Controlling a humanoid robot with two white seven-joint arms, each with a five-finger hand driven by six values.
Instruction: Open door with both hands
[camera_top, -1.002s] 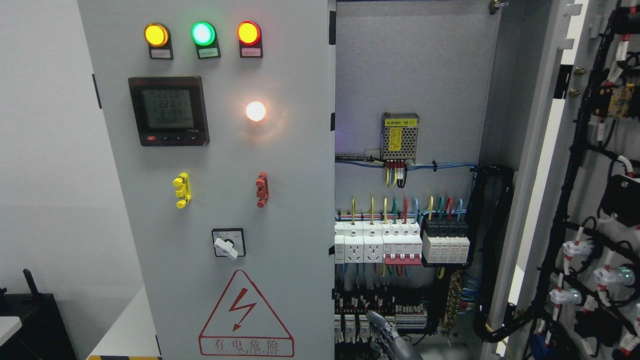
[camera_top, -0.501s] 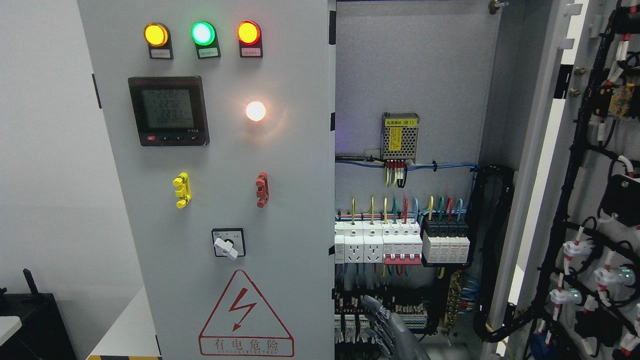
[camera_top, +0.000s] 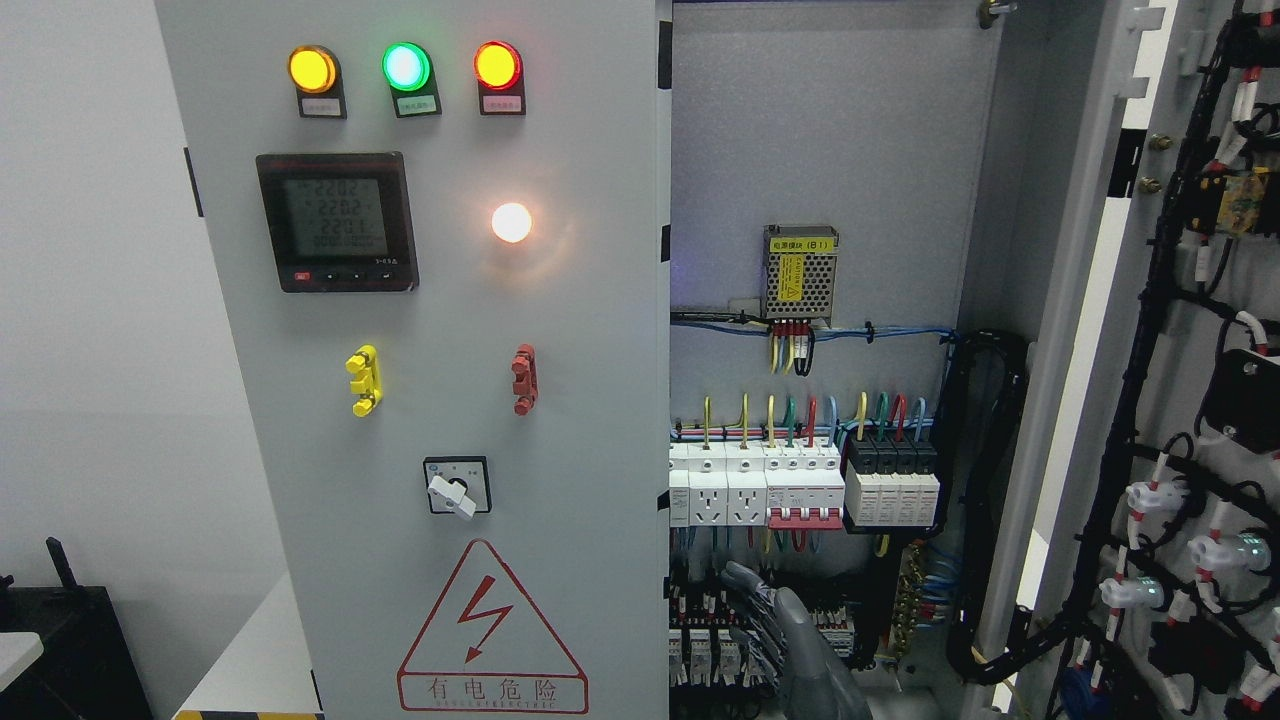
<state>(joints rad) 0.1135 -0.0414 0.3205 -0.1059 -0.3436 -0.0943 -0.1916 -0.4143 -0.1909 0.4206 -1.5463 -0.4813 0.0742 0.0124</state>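
The grey cabinet's left door (camera_top: 560, 330) stands closed and carries three lamps, a meter, a white lamp, a rotary switch and a shock warning triangle. The right door (camera_top: 1190, 330) is swung wide open at the picture's right, its wired inner side facing me. My right hand (camera_top: 762, 603), grey, rises from the bottom edge right of the middle, inside the open cabinet. Its fingers (camera_top: 740, 578) are stretched upward and hold nothing. They are close to the left door's free edge (camera_top: 667, 600), and contact cannot be made out. The left hand is out of view.
Inside the cabinet sit rows of breakers (camera_top: 800, 490), a mesh power supply (camera_top: 800, 272) and terminal blocks (camera_top: 700, 640) just behind the hand. A black cable bundle (camera_top: 985, 500) runs along the right frame. A white wall and a dark box (camera_top: 60, 640) are at the left.
My right hand has come up from the bottom edge, about 50 pixels higher over the second. Neither door has moved.
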